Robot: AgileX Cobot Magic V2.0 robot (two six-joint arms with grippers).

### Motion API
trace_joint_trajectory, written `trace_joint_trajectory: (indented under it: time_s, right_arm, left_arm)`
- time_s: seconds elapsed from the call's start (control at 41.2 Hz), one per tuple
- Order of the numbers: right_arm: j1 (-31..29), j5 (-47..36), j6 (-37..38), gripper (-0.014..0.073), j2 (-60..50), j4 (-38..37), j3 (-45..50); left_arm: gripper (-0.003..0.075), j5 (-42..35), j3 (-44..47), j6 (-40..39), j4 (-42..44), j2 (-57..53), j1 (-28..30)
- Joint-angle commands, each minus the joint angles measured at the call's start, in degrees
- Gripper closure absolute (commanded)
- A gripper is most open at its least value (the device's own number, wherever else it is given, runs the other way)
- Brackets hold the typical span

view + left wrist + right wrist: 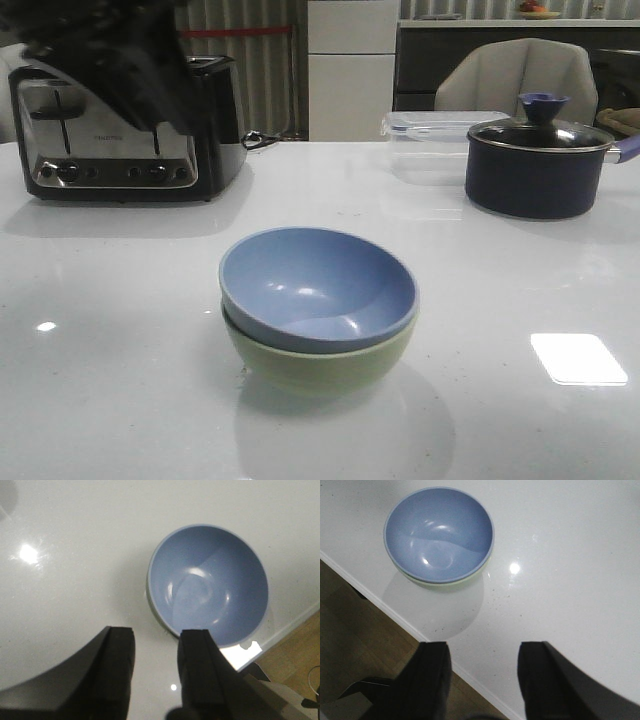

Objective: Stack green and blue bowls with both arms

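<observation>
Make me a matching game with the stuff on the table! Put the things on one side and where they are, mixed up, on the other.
Things:
1. blue bowl
2. green bowl
3. toaster
4. dark pot

Places:
A. back right of the table, lid on
B. sitting inside another bowl
C. back left of the table
D. underneath, on the table, holding another bowl

Pairs: 1-B, 2-D, 3-C, 4-A

Kitchen: toaster [120, 125], lidded pot [538, 165], white counter [120, 330].
</observation>
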Motion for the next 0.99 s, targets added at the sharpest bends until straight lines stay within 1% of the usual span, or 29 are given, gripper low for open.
trace_joint_trajectory:
  time_s: [0.0,0.315,0.509,0.558,0.703,0.752,0.873,0.97]
  right_arm:
    - [0.0,-3.6,-0.6,0.016,-0.2,-0.3,-1.5]
    - [0.0,-3.0,-0.6,0.016,-0.2,-0.3,-1.5]
    - [-0.1,-1.0,-0.6,0.016,-0.2,-0.4,-1.5]
    - [-0.1,-0.2,-0.6,0.016,-0.2,-0.9,-1.5]
    - [-0.1,2.0,1.4,0.016,-0.2,-2.9,-1.5]
    - [-0.1,2.2,2.9,0.016,-0.2,-3.7,-1.5]
    - [-0.1,1.9,6.4,0.016,-0.2,-5.6,-1.5]
    - [-0.1,1.9,6.5,0.016,-0.2,-5.6,-1.5]
  left_arm:
    - [0.0403,-2.0,3.5,0.1,0.4,-8.7,-0.4]
    - [0.0403,-1.4,17.2,0.1,2.1,-29.4,-0.4]
    - [0.0404,0.7,21.6,-0.1,4.5,-38.8,-0.4]
    - [0.0404,0.7,22.1,-0.9,5.5,-40.2,-0.4]
    - [0.0404,1.1,22.6,-9.3,12.2,-43.3,-0.2]
    - [0.0404,1.4,22.6,-10.8,13.9,-43.5,-0.2]
    - [0.0404,1.8,22.6,-10.8,13.9,-43.5,-0.2]
    - [0.0404,1.8,22.6,-10.8,13.9,-43.5,-0.2]
